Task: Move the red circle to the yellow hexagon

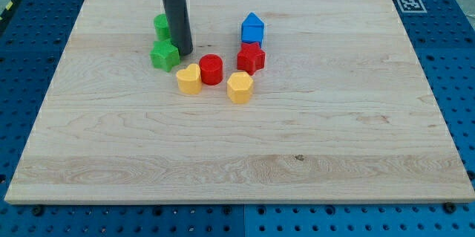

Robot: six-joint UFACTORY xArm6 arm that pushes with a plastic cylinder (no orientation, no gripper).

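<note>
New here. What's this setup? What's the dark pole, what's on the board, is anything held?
One camera looks down at a wooden board. The dark pole is a robot arm's rod; it has no hand, so nothing is held, it only pushes. My tip sits just right of the green star, with another green block at the rod's left. Nearby: red circle touching a yellow heart, yellow hexagon at its lower right, red star, blue block.

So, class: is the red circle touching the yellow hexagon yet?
Apart. The camera view shows a thin strip of bare wood between the red circle and the yellow hexagon, which sits toward the view's lower right of it.
</note>
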